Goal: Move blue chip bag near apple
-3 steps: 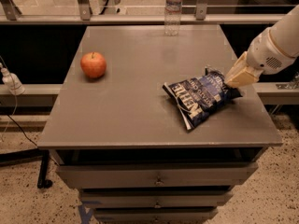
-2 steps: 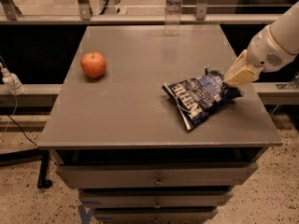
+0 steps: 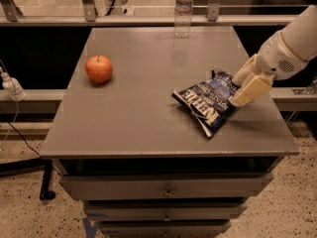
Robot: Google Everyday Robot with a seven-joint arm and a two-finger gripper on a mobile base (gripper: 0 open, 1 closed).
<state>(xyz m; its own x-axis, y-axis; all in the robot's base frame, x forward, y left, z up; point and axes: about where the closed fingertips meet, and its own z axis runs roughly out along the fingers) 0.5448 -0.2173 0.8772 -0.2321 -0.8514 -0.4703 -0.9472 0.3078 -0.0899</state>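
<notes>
The blue chip bag (image 3: 208, 99) is dark blue foil with white lettering. It lies on the right part of the grey table (image 3: 148, 108), with its right end slightly raised. My gripper (image 3: 238, 87) reaches in from the right on a white arm, and its cream fingers (image 3: 251, 89) are opening at the bag's right edge. The red-orange apple (image 3: 99, 69) sits at the left of the table, well apart from the bag.
A clear plastic water bottle (image 3: 183, 10) stands at the table's back edge. Drawers (image 3: 166, 190) sit under the tabletop. A railing runs behind the table, and a cable with a plug (image 3: 11, 87) hangs at the left.
My gripper has moved slightly left at the bag's right edge, and that end of the bag has lifted a little. The apple has not moved.
</notes>
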